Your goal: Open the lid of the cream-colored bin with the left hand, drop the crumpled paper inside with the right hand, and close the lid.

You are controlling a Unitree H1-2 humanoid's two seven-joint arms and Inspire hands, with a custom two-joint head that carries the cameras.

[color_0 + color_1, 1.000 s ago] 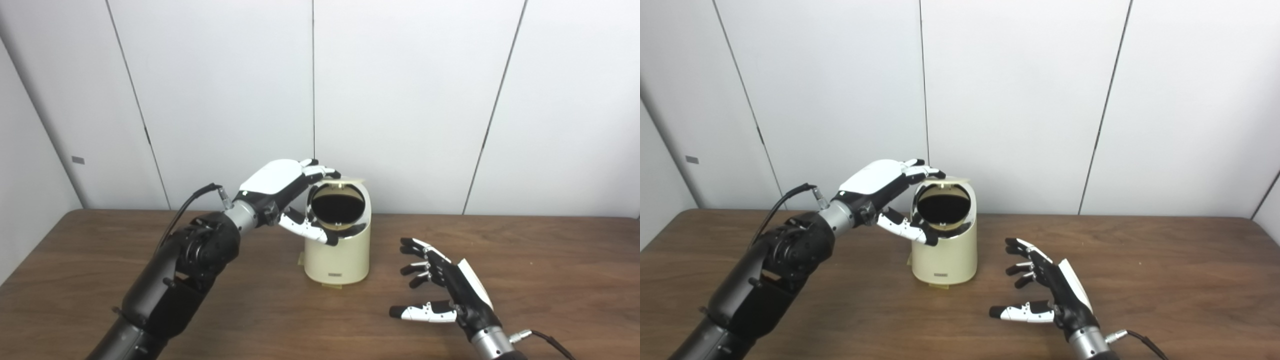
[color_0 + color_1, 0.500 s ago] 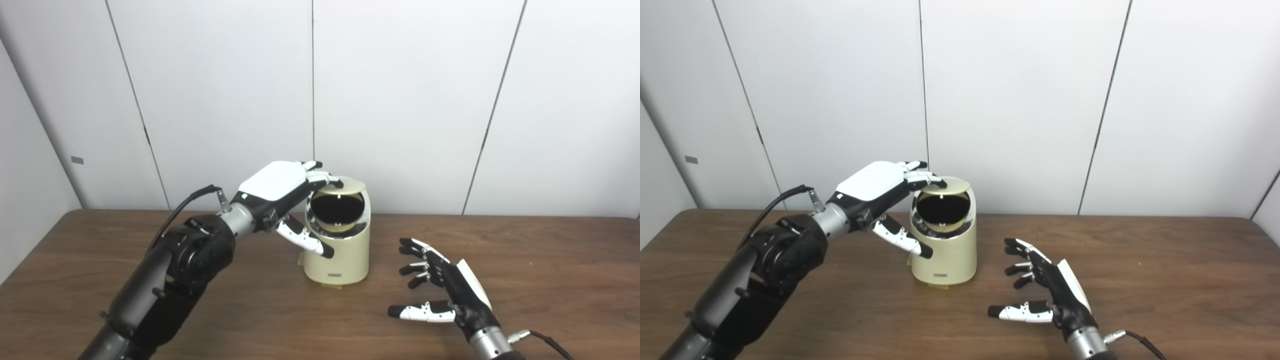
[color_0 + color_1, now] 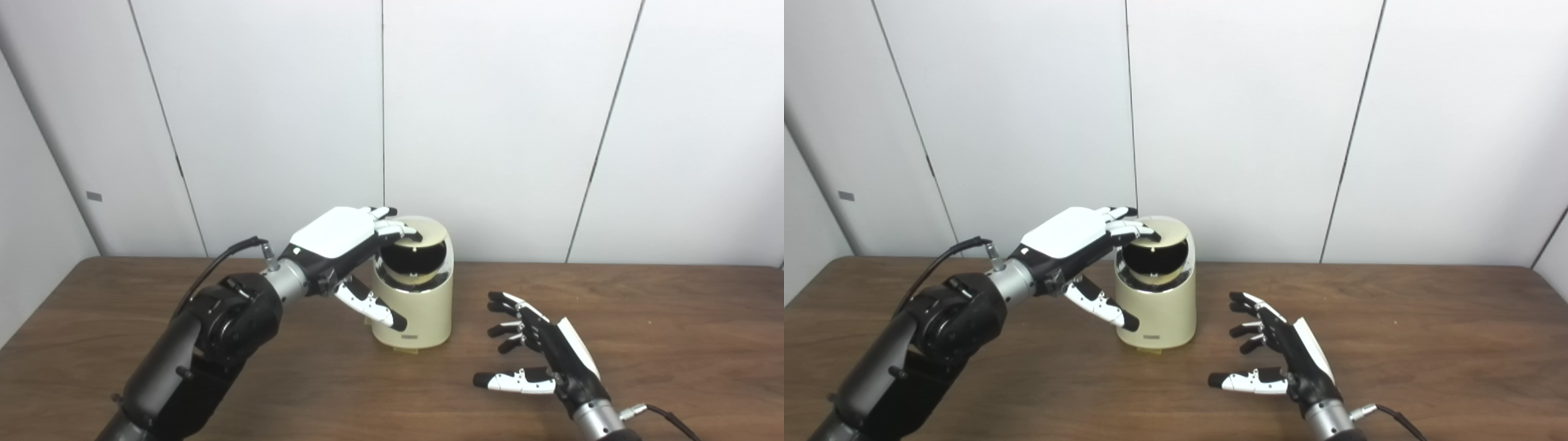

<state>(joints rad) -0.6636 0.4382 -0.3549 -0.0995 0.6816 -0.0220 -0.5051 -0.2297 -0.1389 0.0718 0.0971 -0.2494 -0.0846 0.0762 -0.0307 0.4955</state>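
Cream lid (image 3: pixel 424 230) under left hand (image 3: pixel 343 236) fingers (image 3: pixel 401 231)

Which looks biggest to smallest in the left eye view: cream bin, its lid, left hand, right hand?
1. Cream bin.
2. Left hand and right hand: alike in size; no ranking, and the right sits nearer the camera.
3. Lid: only a tilted, foreshortened sliver shows, so its true size is unsure.

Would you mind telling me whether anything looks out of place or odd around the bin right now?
Nothing looks spilled or damaged. The cream-colored bin stands upright, its lid partly lowered under the left hand. The right hand is open, and no crumpled paper shows.
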